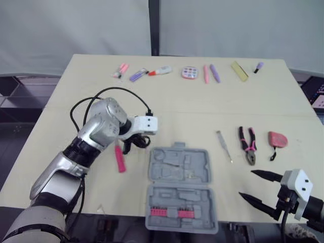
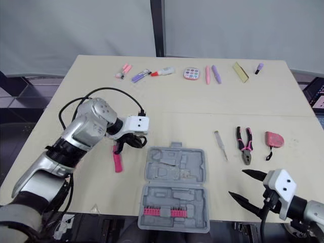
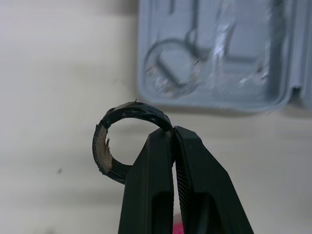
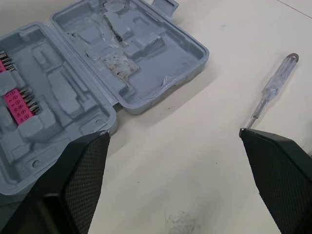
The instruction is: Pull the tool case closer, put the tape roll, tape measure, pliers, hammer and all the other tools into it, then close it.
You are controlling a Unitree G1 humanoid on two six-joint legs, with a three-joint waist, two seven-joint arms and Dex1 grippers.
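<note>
The grey tool case (image 1: 178,167) lies open near the table's front edge, with a row of pink bits in its near half. Just left of the case, my left gripper (image 1: 135,143) is shut on the black tape roll (image 3: 131,112), pinching its rim. A pink-handled tool (image 1: 120,159) lies under that hand, partly hidden. Right of the case lie a clear-handled screwdriver (image 1: 224,146), pink-handled pliers (image 1: 247,145) and a pink tape measure (image 1: 277,139). My right gripper (image 1: 246,183) hangs open over the front right of the table, holding nothing.
Along the table's far side sits a row of small items: pink and purple markers (image 1: 121,70), a glue tube (image 1: 161,71), a round pink case (image 1: 190,73), two pens (image 1: 211,73) and a yellow strip (image 1: 239,71). The table's front edge runs just under the case.
</note>
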